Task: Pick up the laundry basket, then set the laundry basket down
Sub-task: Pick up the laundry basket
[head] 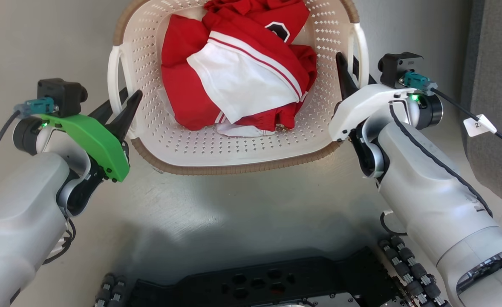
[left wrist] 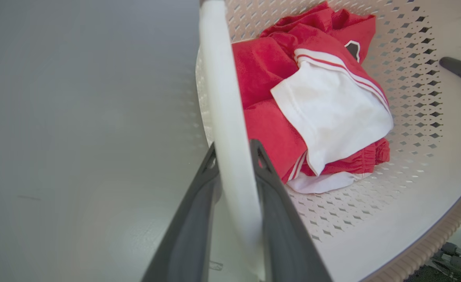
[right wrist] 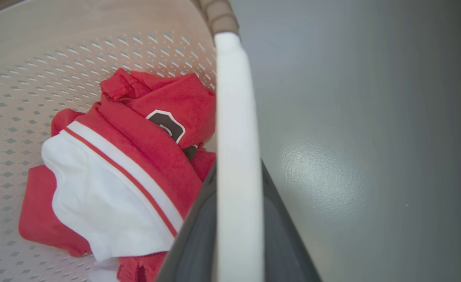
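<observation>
Over the grey floor [head: 251, 204], just ahead of the robot's black base [head: 255, 285], the laundry basket [head: 234, 149] lies square to the head camera, with red and white clothes [head: 242, 72] heaped inside. The left gripper [head: 131, 93] straddles the left handle [head: 113, 81] and the right gripper [head: 348, 64] the right handle [head: 364, 47]. Whether the basket's bottom is clear of the floor I cannot tell from here. To do the lift well, I judge both arms should rise together at one pace, with the rim level so the clothes do not slide.

The left wrist view adds what the head view hides: the left gripper [left wrist: 234, 145] has one dark finger pressed against each side of the white left handle [left wrist: 218, 78], clamped on it. Across the clothes [left wrist: 332, 109], a finger of the right gripper [left wrist: 457, 68] shows at the far handle.

The right wrist view shows the same firm pinch by the right gripper [right wrist: 238, 168] on the right handle [right wrist: 232, 98], and the handle's joint with the brown rim [right wrist: 218, 15] above. Both holds sit low on their handles, which may let the basket tip.
</observation>
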